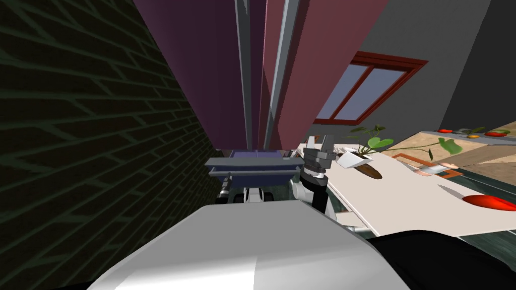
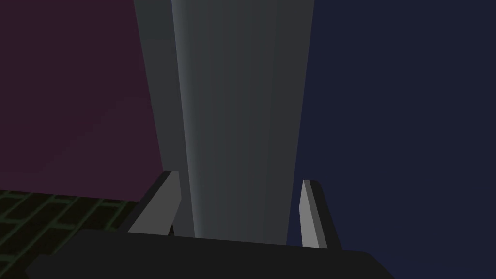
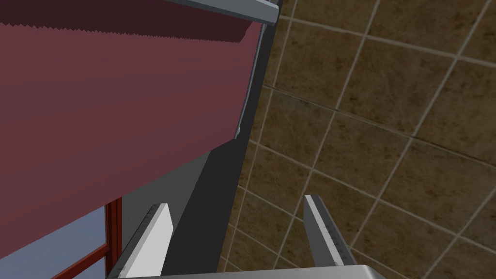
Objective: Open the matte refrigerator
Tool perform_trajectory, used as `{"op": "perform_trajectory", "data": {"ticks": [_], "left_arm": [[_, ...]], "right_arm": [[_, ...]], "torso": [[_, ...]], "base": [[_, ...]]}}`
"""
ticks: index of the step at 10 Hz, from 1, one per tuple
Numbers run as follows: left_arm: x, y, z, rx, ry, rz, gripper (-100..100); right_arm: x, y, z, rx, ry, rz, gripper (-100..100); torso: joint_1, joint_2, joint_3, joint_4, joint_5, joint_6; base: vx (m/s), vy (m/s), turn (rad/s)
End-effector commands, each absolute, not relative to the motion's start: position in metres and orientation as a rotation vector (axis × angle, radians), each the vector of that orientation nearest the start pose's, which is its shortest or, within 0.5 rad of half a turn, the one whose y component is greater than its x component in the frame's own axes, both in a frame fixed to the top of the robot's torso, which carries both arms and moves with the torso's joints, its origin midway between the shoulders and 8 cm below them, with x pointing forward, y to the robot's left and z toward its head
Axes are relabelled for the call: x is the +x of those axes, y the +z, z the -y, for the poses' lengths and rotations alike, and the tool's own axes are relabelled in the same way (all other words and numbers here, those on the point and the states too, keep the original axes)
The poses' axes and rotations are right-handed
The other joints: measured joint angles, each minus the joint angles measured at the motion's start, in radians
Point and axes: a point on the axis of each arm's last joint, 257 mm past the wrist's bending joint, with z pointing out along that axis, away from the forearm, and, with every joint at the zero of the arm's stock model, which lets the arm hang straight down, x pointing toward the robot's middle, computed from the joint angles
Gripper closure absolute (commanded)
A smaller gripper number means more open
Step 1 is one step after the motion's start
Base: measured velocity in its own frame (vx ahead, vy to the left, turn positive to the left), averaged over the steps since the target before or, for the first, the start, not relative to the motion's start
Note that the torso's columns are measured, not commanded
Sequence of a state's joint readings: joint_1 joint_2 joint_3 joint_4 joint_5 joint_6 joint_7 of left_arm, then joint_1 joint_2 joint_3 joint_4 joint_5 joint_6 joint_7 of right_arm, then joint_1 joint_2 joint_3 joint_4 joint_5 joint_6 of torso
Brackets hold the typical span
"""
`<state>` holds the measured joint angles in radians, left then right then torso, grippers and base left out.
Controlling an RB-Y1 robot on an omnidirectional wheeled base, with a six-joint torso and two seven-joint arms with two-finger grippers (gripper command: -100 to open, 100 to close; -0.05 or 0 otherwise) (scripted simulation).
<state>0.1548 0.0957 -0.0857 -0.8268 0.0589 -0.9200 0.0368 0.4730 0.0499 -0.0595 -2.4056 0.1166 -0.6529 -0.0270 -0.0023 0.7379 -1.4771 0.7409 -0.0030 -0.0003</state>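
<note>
The refrigerator (image 1: 211,75) stands right in front of me, with two tall maroon doors and grey vertical handles (image 1: 244,75) where they meet. Below them a dark blue drawer (image 1: 252,177) with a grey bar juts out. My left gripper (image 2: 237,213) is low at the drawer's left end. A grey handle bar (image 2: 242,121) runs between its fingers (image 2: 160,203), which stand open around it; maroon door lies on one side, dark blue panel on the other. My right gripper (image 1: 322,143) is raised by the right door's (image 3: 111,111) lower corner, open, holding nothing (image 3: 240,237).
A dark brick wall (image 1: 75,126) runs close along the left. To the right lies a white counter (image 1: 403,201) with a potted plant (image 1: 368,151) and a red object (image 1: 491,202). A red-framed window (image 1: 368,90) sits behind it.
</note>
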Motion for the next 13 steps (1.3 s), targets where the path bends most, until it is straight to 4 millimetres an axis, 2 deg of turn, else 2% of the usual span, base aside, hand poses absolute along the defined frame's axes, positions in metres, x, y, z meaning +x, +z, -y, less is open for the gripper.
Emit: {"op": "perform_trajectory", "data": {"ticks": [1, 5, 6, 8, 9, 11, 12, 13], "left_arm": [[0.380, -0.400, -0.251, -1.152, -1.239, -1.194, 100], [0.368, -0.403, -0.245, -1.146, -1.253, -1.214, 100], [0.379, -0.402, -0.249, -1.158, -1.243, -1.217, -100], [0.400, -0.391, -0.254, -1.156, -1.243, -1.210, -100], [0.400, -0.393, -0.254, -1.161, -1.239, -1.214, -100], [0.421, -0.380, -0.260, -1.157, -1.241, -1.205, -100], [0.421, -0.382, -0.260, -1.164, -1.237, -1.211, -100], [0.431, -0.377, -0.262, -1.165, -1.235, -1.209, -100]], "right_arm": [[0.284, 0.108, 0.268, 0.374, 1.256, -0.435, 0], [0.284, 0.108, 0.268, 0.374, 1.256, -0.435, 0], [0.284, 0.108, 0.268, 0.374, 1.256, -0.435, 0], [0.284, 0.108, 0.268, 0.374, 1.256, -0.435, 0], [0.284, 0.108, 0.268, 0.374, 1.256, -0.435, 0], [0.284, 0.108, 0.268, 0.374, 1.256, -0.435, 0], [0.284, 0.108, 0.268, 0.374, 1.256, -0.435, 0], [0.284, 0.108, 0.268, 0.374, 1.256, -0.435, 0]], "torso": [[0.000, 0.004, 0.002, 0.000, 0.001, -0.001], [-0.001, 0.003, 0.001, 0.000, 0.000, 0.000], [0.000, 0.005, 0.003, 0.000, 0.000, 0.000], [0.001, -0.003, -0.001, -0.003, 0.002, 0.001], [0.003, -0.003, -0.001, -0.002, 0.003, 0.001], [0.001, -0.001, 0.000, -0.002, 0.002, 0.001], [0.000, 0.004, 0.002, 0.001, 0.000, 0.001], [-0.001, 0.006, 0.004, 0.002, 0.000, 0.000]], "base": [[-0.205, 0.000, 0.079], [-0.164, -0.004, 0.063], [-0.119, -0.012, 0.002], [-0.083, -0.011, -0.032], [-0.061, -0.007, -0.009], [-0.066, -0.017, -0.017], [-0.067, -0.009, -0.015], [-0.069, -0.004, -0.007]]}}
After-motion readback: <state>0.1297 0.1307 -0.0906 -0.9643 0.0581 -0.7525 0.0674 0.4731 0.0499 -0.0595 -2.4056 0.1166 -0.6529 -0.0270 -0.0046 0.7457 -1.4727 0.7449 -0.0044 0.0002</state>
